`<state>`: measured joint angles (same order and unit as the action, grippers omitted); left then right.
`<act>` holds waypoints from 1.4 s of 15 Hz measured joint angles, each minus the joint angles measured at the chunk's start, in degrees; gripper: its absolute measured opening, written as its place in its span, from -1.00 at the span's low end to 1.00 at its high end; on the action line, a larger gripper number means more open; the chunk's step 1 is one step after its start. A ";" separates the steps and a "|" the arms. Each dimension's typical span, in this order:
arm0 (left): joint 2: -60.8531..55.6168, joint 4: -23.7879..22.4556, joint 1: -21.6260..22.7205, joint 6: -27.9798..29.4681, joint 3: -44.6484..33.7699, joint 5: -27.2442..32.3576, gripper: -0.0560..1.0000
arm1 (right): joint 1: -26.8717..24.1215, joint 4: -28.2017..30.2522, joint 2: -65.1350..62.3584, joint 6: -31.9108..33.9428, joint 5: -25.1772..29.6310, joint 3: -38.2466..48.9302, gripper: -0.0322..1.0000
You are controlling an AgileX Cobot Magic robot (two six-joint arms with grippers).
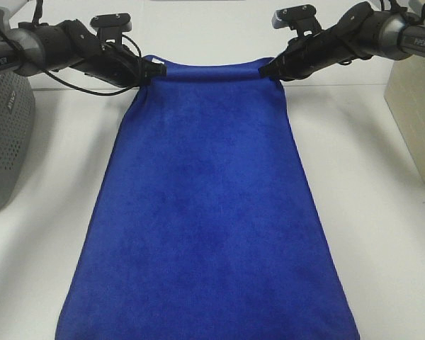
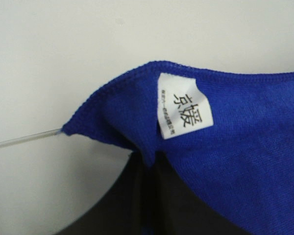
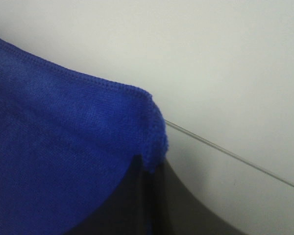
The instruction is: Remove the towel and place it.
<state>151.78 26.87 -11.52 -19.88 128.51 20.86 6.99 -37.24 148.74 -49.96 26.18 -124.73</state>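
Towel: the large royal-blue plush microfibre towel (image 1: 209, 212) is stretched flat down the white worktop (image 1: 382, 234), its far edge taut between both arms.
Left claw: the left claw (image 1: 156, 70) is pinched tight on the far left corner.
Right claw: the right claw (image 1: 266, 71) is clamped on the far right corner.
Left wrist only: a small white tag (image 2: 184, 105) with printed characters, unseen from above.
Right wrist only: bare stitched hem.
Surroundings: perforated grey basket (image 1: 6, 134) at left, beige container (image 1: 416, 106) at right, both clear of the cloth.

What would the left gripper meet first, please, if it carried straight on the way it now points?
Probably the towel on the worktop: the left gripper points down and across toward it, though depth is unclear.
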 joint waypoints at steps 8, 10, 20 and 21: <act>1.03 -1.78 0.00 -0.11 0.00 -0.92 -0.88 | 0.00 -2.69 2.01 -3.21 -1.38 0.00 -0.91; 1.32 -1.78 0.00 -0.11 0.00 -2.23 -0.88 | 0.00 -2.81 2.01 -3.21 -1.66 0.00 -0.91; 1.32 -1.78 0.00 -0.06 0.00 -3.15 -0.66 | 0.00 -3.21 2.01 -3.09 -2.01 0.00 -0.63; 1.32 -1.78 0.00 -0.06 0.00 -3.55 -0.55 | 0.00 -3.27 2.01 -3.09 -2.06 0.00 -0.44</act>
<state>153.09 25.10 -11.52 -19.94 128.51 17.30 6.99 -40.51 150.75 -53.06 24.12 -124.73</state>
